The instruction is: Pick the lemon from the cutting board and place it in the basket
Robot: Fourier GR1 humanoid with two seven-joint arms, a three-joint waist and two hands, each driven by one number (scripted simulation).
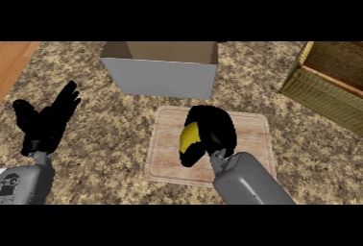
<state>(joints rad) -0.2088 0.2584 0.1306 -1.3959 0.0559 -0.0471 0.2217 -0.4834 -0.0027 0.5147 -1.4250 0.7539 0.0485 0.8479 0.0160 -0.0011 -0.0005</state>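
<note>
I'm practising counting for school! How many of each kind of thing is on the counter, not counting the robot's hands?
Lemon: 1, yellow, under the right robot hand on the board
Cutting board: 1, pale wood
Box: 1, grey, open on top
Basket: 1, woven, at the right edge
Total: 4

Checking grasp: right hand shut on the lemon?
Shut: right hand curls round the lemon, over the cutting board.
</note>
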